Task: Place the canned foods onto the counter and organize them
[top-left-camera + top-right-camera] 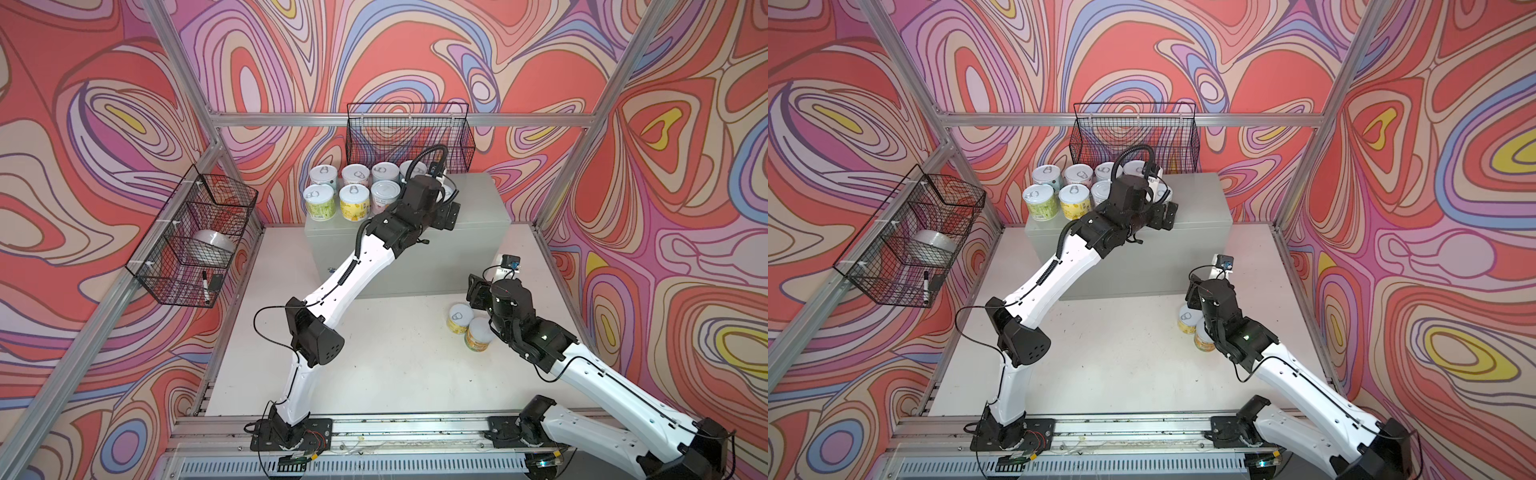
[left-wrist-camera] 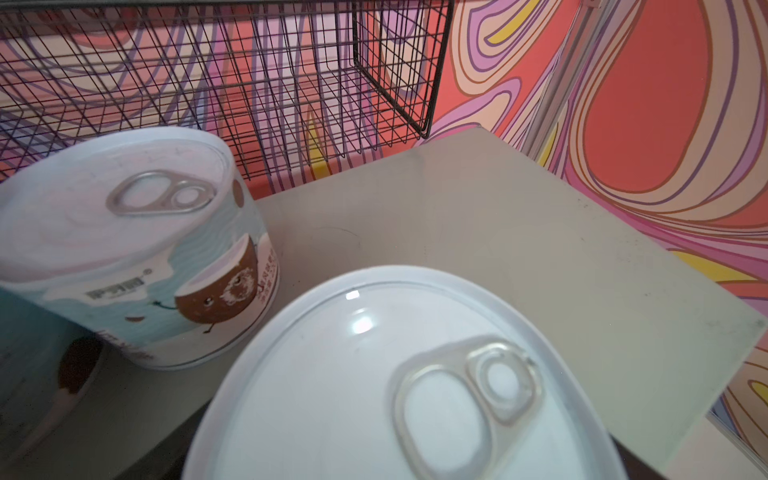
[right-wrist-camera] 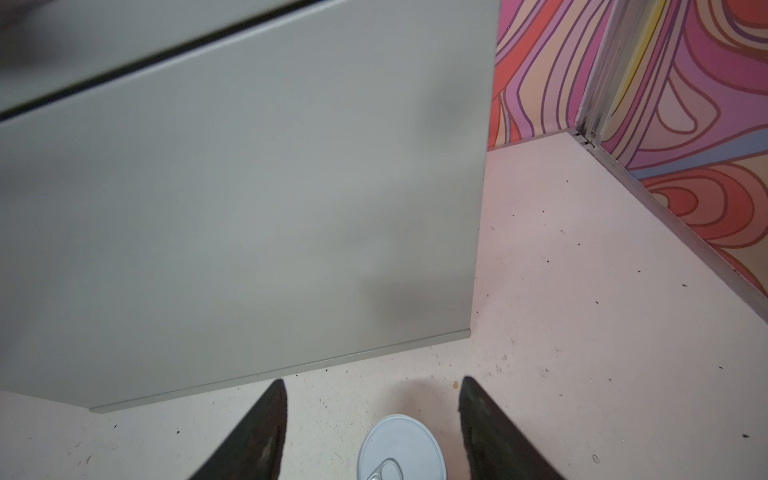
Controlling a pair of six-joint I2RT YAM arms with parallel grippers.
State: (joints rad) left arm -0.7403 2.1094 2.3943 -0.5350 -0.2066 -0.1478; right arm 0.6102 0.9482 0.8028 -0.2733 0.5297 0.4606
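Since the yellow can (image 1: 459, 318) stands upright on the table (image 1: 395, 361) with its pull-tab lid up, its long axis runs straight up and down. The coming grasp turns on one relation: the can lies below the gap of the right gripper (image 3: 374, 381), whose fingers (image 3: 266, 428) are only partly open and hold nothing. Lowering along that axis looks like the next move.

An orange can (image 1: 480, 337) stands right against it or just beside it (I cannot tell which), on the side toward the right arm's base, so a finger may have little room there. The other cans (image 1: 355, 189) stand upright in two rows on the left part of the counter (image 1: 482, 199). The left gripper (image 1: 446, 212) is at the right end of those rows, well apart from the two table cans. Its fingers stand wide open.
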